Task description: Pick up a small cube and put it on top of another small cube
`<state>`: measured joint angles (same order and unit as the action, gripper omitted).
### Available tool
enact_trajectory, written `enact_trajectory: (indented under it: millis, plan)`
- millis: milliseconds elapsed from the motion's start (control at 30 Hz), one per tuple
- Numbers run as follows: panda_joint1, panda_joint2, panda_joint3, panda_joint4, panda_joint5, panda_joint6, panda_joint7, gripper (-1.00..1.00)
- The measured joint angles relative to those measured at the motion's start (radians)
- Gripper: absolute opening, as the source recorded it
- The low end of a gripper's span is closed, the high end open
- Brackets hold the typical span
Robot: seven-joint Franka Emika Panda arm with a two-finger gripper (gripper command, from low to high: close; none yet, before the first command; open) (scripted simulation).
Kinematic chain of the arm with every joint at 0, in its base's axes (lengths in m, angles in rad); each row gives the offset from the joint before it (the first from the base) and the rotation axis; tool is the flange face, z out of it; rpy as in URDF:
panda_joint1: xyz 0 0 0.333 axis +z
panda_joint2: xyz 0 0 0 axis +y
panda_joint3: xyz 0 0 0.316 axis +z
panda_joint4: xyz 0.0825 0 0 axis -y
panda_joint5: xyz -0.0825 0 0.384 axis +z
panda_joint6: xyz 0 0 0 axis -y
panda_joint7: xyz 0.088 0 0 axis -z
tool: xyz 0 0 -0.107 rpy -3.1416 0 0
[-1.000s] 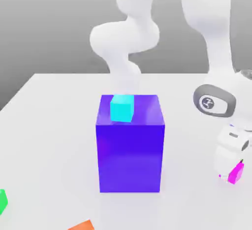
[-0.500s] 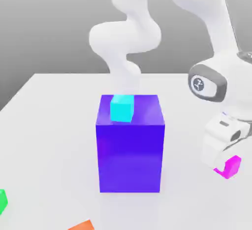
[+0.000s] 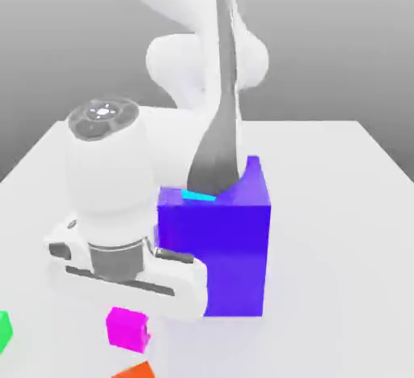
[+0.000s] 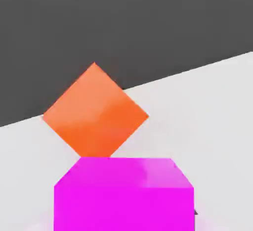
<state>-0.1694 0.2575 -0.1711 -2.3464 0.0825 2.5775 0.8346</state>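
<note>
The small cube point(image 3: 128, 328), plain magenta-pink, hangs under my gripper point(image 3: 128, 313), which is shut on it. It is held low over the table's front, on the exterior view's left of the big blue-violet block point(image 3: 230, 247). In the hand view the same small cube point(image 4: 123, 193) sits close up, with an orange cube point(image 4: 96, 111) lying on the white table just beyond it. That orange cube point(image 3: 133, 371) lies right below and in front of the held cube in the exterior view. My arm crosses in front of the block's top and hides most of it.
A sliver of a cyan cube point(image 3: 198, 196) shows on top of the blue-violet block, behind my arm. A green cube point(image 3: 4, 329) lies at the exterior view's far left edge. The white table point(image 3: 340, 231) stretches bare to the right of the block.
My hand has swung from the exterior view's right, across the front of the block, to its left, carrying the magenta-pink cube with it. The arm now covers most of the cyan cube.
</note>
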Motion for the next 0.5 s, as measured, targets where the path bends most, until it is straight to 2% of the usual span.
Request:
enact_trajectory:
  millis: [133, 167, 367, 500]
  plan:
    - [-0.123, 0.074, -0.068, 0.066, 0.070, 0.013, -0.025, -1.00]
    - [-0.164, 0.125, -0.071, 0.094, 0.102, 0.036, -0.038, 1.00]
    - [-0.195, 0.164, -0.073, 0.117, 0.123, 0.051, -0.047, 1.00]
    - [-0.194, 0.089, -0.113, 0.130, 0.088, -0.034, -0.016, 1.00]
